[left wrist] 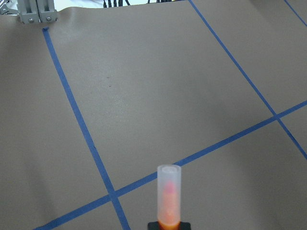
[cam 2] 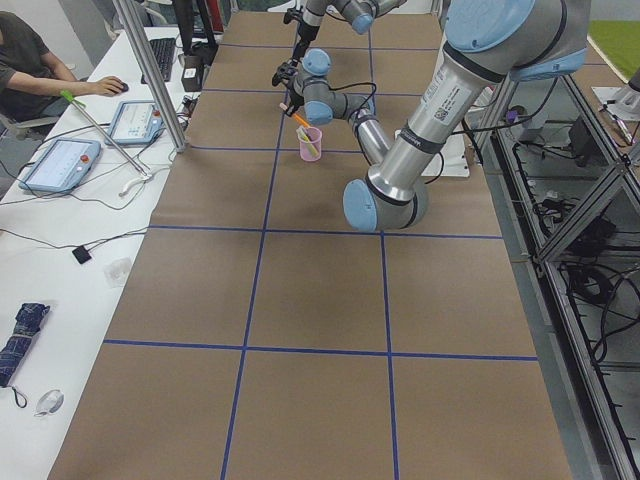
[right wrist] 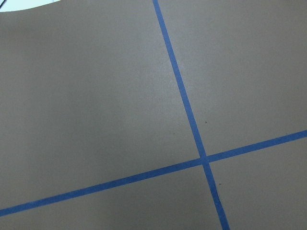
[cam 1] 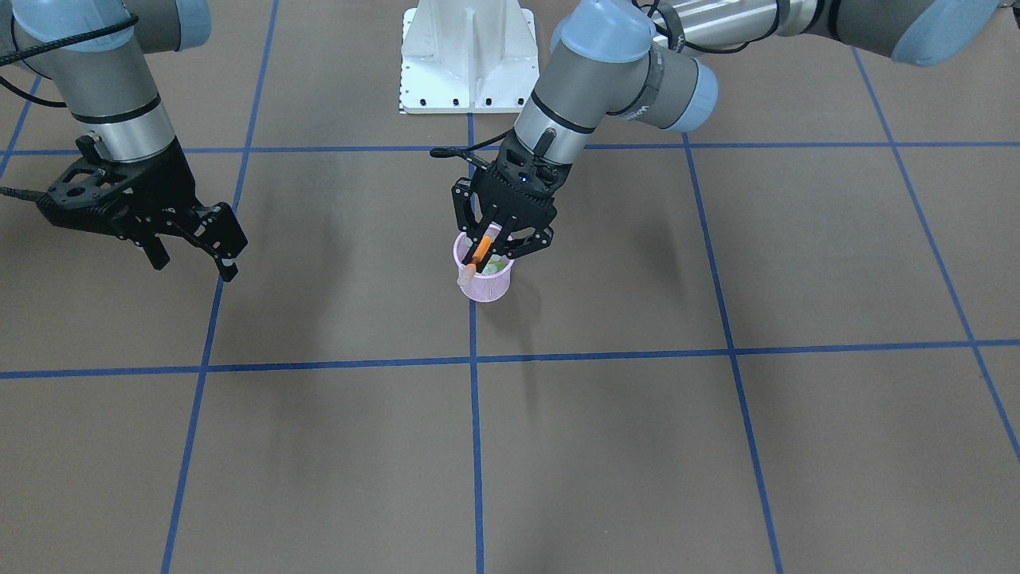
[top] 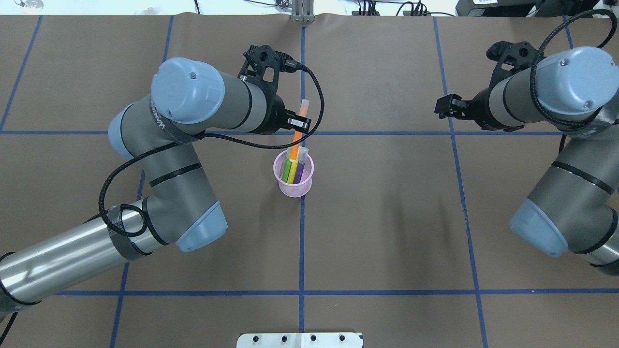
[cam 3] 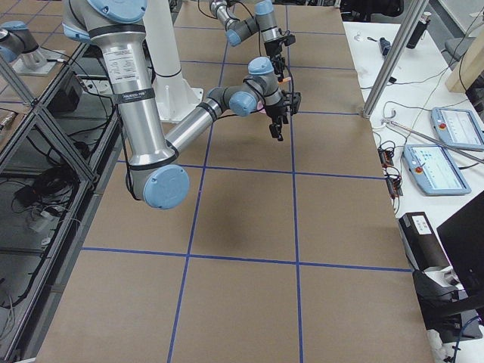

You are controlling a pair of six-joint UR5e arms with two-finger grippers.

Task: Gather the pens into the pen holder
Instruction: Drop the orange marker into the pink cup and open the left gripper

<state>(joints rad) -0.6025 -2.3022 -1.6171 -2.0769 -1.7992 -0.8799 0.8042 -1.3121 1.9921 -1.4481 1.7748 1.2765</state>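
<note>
The pink mesh pen holder (top: 293, 186) stands at the table's middle, on a blue tape line; it also shows in the front view (cam 1: 486, 285). The green pen (top: 287, 169), yellow pen (top: 293, 170) and purple pen (top: 300, 169) stand inside it. My left gripper (cam 1: 500, 237) is shut on the orange pen (top: 299, 133) just above the holder. The pen is tilted: its lower end is at the holder's mouth and its pale cap points away from my base. The left wrist view shows the cap (left wrist: 169, 187). My right gripper (cam 1: 194, 263) is open and empty, well off to the side.
The brown table is marked with a blue tape grid (cam 1: 473, 360). The white robot base (cam 1: 468, 56) is at my edge. An operators' bench with teach pendants (cam 2: 60, 160) and a seated person (cam 2: 25, 60) runs along the far side.
</note>
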